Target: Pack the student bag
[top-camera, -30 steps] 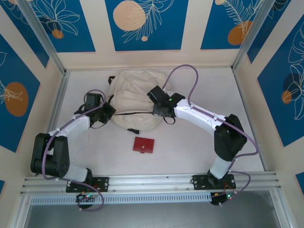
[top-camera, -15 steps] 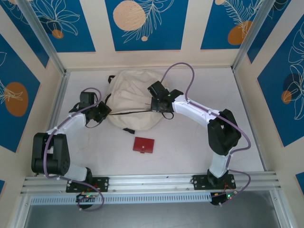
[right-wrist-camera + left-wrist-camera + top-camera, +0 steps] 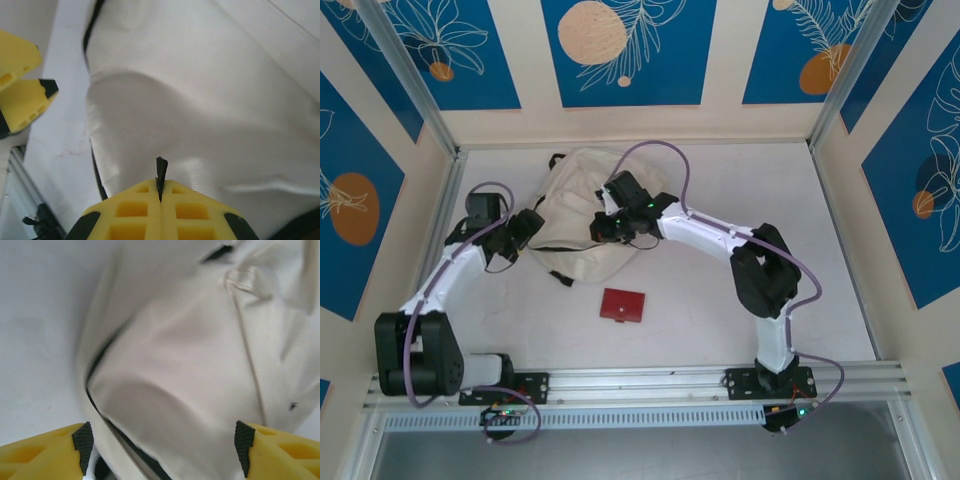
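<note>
The bag lies slumped and creased in the far-left part of the surface, its top close to the far edge. A black strap shows at its far-left side, and another black piece sticks out at its near edge. In the left wrist view the bag's cream cloth folds over a dark trim line that runs down toward the camera.

The right gripper sits over the middle of the bag. In its own view its yellow fingers are pressed together, with a thin black sliver standing up at the seam between them. I cannot tell whether that sliver belongs to the bag.

The left gripper is at the bag's left edge. Its fingers stand wide apart with nothing held, and cream cloth lies across the gap between the two black pads. From the right wrist view its fingers show at the left, also spread.

A flat red case lies alone on the surface, nearer than the bag and clear of it, around the middle.
</note>
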Controlling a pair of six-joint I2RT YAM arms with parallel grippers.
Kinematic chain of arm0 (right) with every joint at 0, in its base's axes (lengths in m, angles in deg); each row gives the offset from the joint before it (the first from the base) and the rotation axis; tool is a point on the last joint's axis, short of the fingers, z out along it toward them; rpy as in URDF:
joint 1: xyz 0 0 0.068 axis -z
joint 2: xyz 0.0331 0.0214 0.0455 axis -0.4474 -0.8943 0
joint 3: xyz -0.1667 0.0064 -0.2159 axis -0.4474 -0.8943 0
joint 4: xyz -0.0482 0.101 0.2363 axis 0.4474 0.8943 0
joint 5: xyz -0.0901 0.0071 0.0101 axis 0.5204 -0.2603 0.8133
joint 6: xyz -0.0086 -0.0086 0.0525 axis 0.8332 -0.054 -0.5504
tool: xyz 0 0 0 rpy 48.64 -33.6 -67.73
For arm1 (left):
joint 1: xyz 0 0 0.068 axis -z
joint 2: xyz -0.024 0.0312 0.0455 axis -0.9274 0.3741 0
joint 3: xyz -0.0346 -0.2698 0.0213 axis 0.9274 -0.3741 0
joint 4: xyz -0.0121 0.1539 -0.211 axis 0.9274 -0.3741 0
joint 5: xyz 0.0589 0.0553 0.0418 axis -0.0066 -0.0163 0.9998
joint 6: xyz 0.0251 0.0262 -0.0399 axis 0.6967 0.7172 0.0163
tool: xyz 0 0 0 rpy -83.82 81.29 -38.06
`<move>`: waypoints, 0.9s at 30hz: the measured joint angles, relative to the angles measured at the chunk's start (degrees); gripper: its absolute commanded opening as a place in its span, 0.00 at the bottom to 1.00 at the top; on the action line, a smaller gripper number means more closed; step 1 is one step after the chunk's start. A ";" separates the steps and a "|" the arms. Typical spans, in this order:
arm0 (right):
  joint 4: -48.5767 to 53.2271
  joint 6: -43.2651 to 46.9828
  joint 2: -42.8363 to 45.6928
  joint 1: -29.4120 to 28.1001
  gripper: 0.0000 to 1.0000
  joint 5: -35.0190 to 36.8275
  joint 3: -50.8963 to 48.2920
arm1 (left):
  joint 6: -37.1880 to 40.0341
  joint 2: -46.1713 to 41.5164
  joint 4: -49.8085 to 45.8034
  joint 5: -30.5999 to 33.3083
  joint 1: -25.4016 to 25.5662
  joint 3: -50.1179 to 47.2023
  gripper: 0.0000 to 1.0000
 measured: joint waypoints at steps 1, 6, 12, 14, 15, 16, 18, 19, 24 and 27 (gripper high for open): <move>-0.39 -0.20 -0.96 -0.39 0.00 -0.74 1.38 | -0.59 -1.38 0.02 -0.63 0.02 -0.66 0.79; -1.55 -1.14 -3.13 -2.08 0.00 -2.82 5.07 | -5.57 -4.44 1.18 -5.35 0.44 -4.46 0.81; -1.88 -2.25 -3.30 -3.26 0.00 -3.08 5.40 | -11.58 -2.23 5.53 -9.07 3.41 -7.02 0.79; -1.92 -2.36 -3.30 -3.52 0.00 -3.06 5.29 | -12.63 -0.42 7.32 -9.38 4.52 -7.02 0.73; -2.05 -2.36 -3.28 -3.54 0.00 -3.04 5.16 | -13.14 0.35 7.93 -9.40 4.92 -7.02 0.69; -2.08 -2.36 -3.28 -3.61 0.00 -2.99 5.01 | -13.44 1.20 8.52 -9.40 5.35 -7.02 0.62; -2.10 -2.38 -3.17 -3.76 0.00 -2.54 4.28 | -13.75 2.58 9.35 -9.14 6.01 -7.02 0.47; -2.05 -2.34 -2.89 -3.91 0.00 -2.03 3.65 | -13.57 3.15 9.60 -8.83 6.27 -7.02 0.39; 0.20 -2.40 -0.02 -4.57 0.00 4.35 -0.66 | -12.55 4.20 9.51 -7.21 7.06 -7.28 0.16; 2.75 -2.95 1.46 -4.70 0.00 10.10 -1.88 | -10.78 4.17 9.03 -6.43 7.10 -8.13 0.06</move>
